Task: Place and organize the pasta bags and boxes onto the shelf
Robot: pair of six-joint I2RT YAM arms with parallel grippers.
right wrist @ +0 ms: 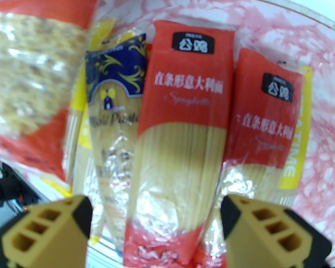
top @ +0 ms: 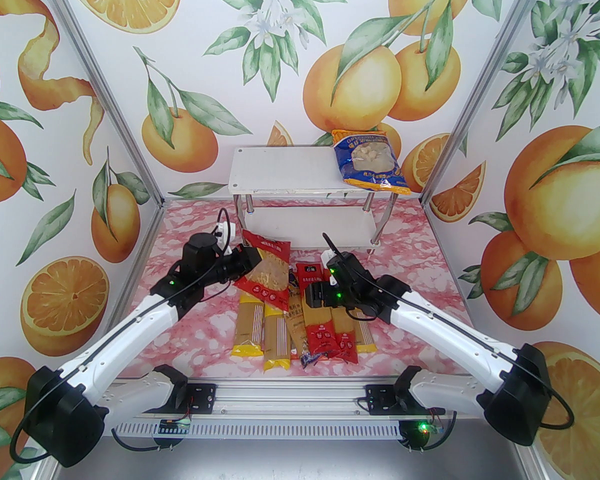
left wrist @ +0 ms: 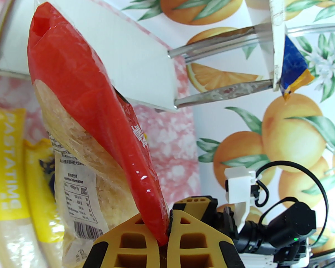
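The left fingers (left wrist: 169,227) are clamped on one edge of the red bag (left wrist: 83,99), which stands up out of them, its clear window of small pasta turned left. From above, the left fingers (top: 247,263) hold the red bag (top: 265,273) tilted over the far end of the pile, just in front of the shelf (top: 280,170). Whether the bag touches the packs below cannot be told.

The right fingers (right wrist: 156,208) are spread wide and grip nothing. They hover over a red pack (right wrist: 184,107). A second red pack (right wrist: 265,116) lies just beside it on the right, and a dark blue pack (right wrist: 114,74) on the left. From above, the right fingers (top: 314,295) sit over the far end of these packs.

Two yellow packs (top: 252,328) lie side by side at the left of the pile on the pink counter (top: 420,278). The blue bag (top: 372,160) lies on the right end of the shelf's top board, overhanging its front corner.
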